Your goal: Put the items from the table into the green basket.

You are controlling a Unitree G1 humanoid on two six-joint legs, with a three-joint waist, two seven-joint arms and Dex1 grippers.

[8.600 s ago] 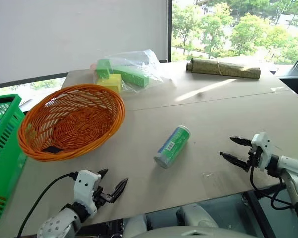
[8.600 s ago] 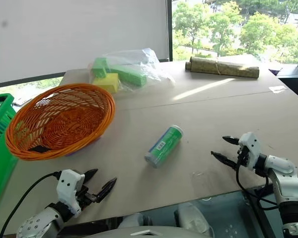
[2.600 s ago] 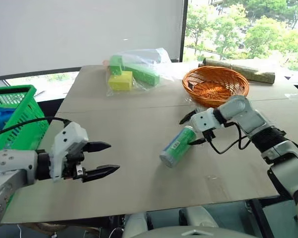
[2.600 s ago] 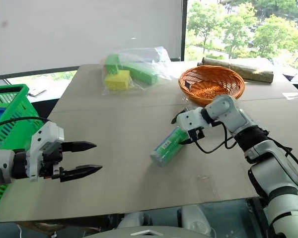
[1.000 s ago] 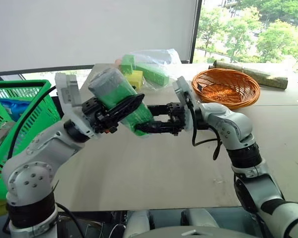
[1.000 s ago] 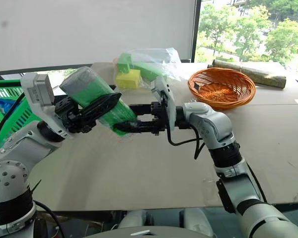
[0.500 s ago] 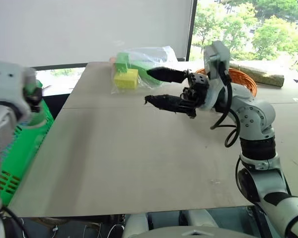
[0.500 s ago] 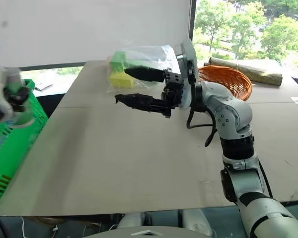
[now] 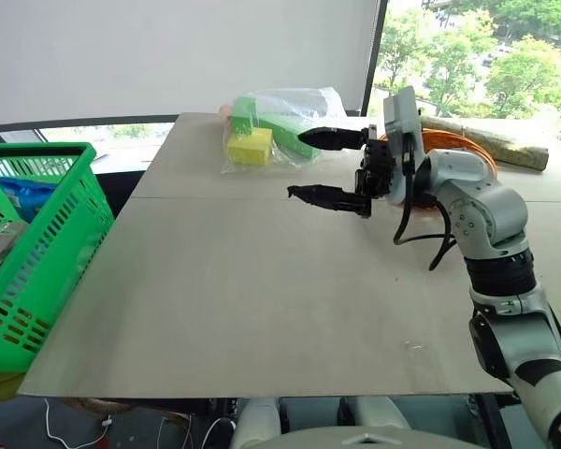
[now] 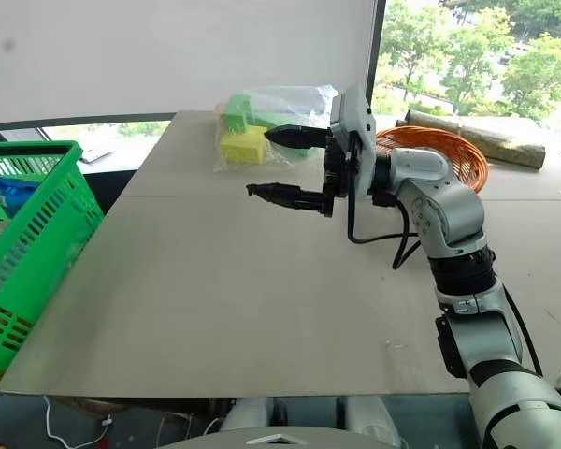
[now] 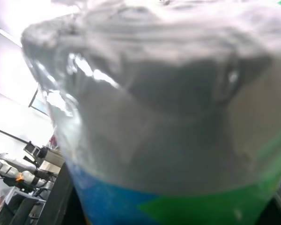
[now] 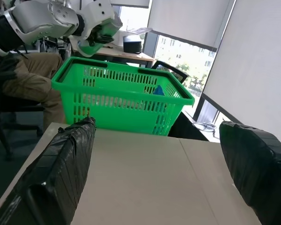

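Observation:
The green can [image 11: 168,140] with its silver end and blue-green label sits right in front of the left wrist camera. In the right wrist view my left gripper [image 12: 105,30] is opening on that can [image 12: 94,45], held above the far rim of the green basket [image 12: 122,101]. The green basket [image 9: 37,253] stands off the left edge of the table [image 9: 262,309]. My right gripper [image 9: 295,166] hovers over the far middle of the table, pointing left. It is open, with nothing between its black fingers [image 12: 61,173].
A clear bag of green and yellow blocks [image 9: 271,131] lies at the table's far edge. The orange wicker basket [image 9: 458,145] sits behind my right arm, with a rolled mat [image 9: 505,152] beyond it. Something blue [image 9: 19,192] lies inside the green basket.
Earlier both grippers were on the can over the table. The left arm has carried it left to the green basket. The right gripper let go, opened wide and drew back right.

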